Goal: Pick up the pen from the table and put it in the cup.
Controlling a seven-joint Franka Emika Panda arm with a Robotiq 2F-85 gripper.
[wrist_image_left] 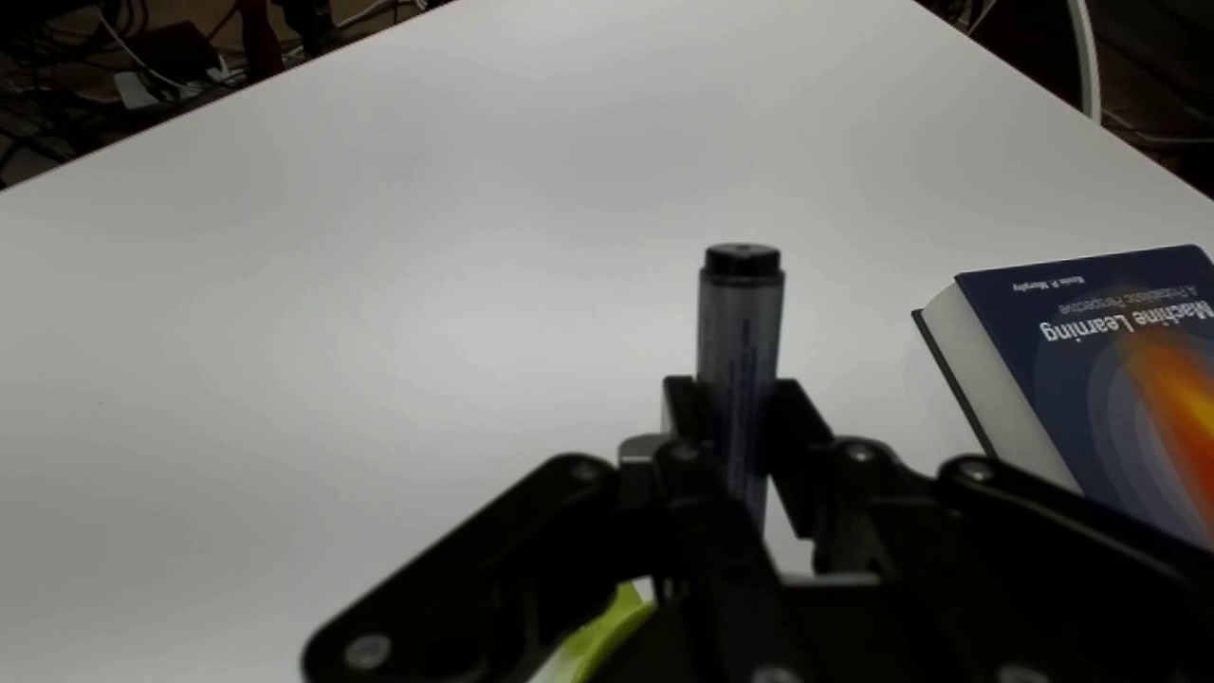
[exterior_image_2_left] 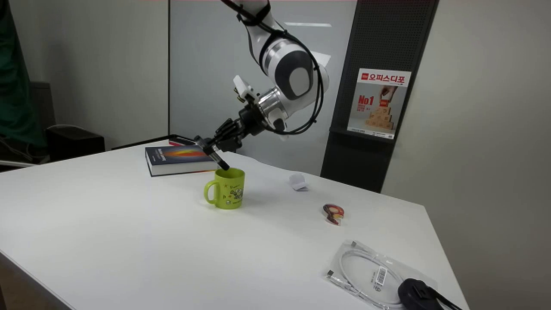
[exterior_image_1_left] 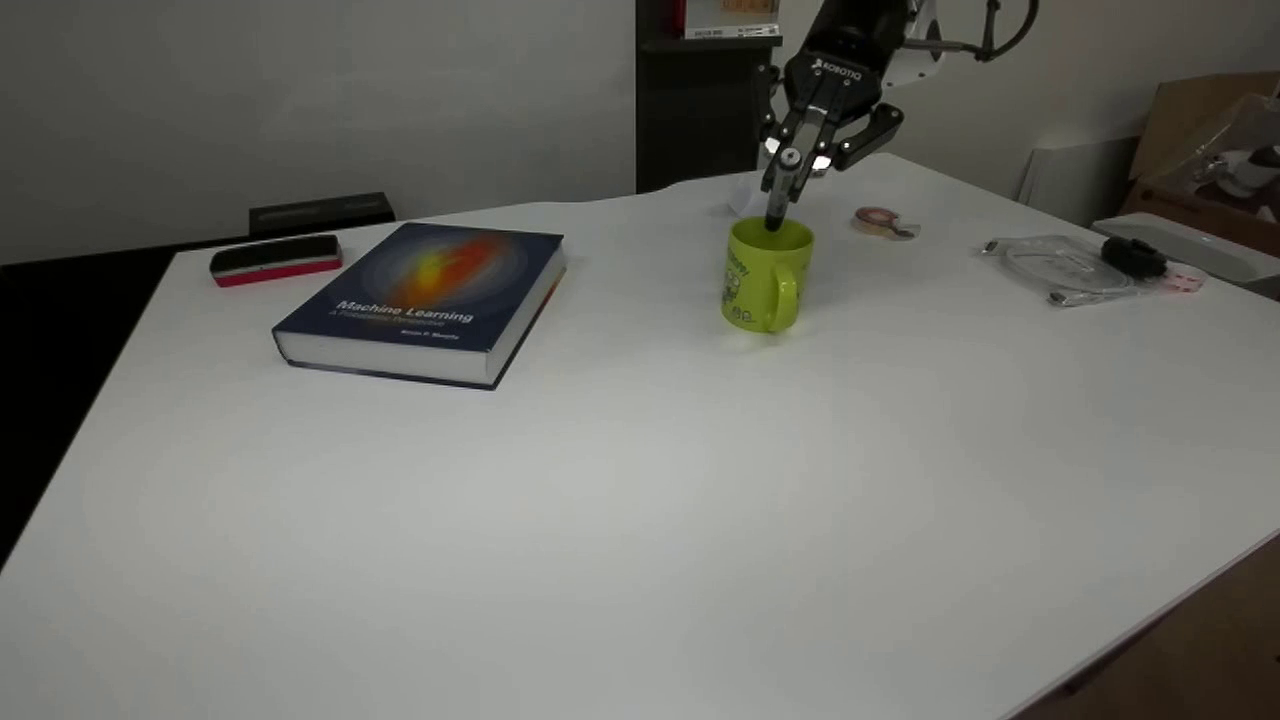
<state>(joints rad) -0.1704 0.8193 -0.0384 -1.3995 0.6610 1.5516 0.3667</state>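
The pen is slim, with a grey body and black ends. It shows in both exterior views (exterior_image_1_left: pixel 776 213) (exterior_image_2_left: pixel 221 162) and in the wrist view (wrist_image_left: pixel 740 332). My gripper (exterior_image_1_left: pixel 788 178) is shut on the pen's middle, which also shows in the wrist view (wrist_image_left: pixel 735 417). The pen is tilted, its black lower end at the mouth of the lime-green cup (exterior_image_1_left: pixel 752 280) (exterior_image_2_left: pixel 230 193). I cannot tell whether the tip is below the rim. The cup stands upright on the white table (exterior_image_1_left: pixel 600 500). In the wrist view the gripper hides most of the cup (wrist_image_left: pixel 607 631).
A thick blue book (exterior_image_1_left: pixel 420 300) lies beside the cup, with a red-and-black flat object (exterior_image_1_left: pixel 277 262) behind it. A tape roll (exterior_image_2_left: pixel 333 213), a crumpled paper (exterior_image_2_left: pixel 298 182) and a bagged cable (exterior_image_2_left: pixel 370 275) with a black object (exterior_image_2_left: pixel 415 295) lie on the cup's other side.
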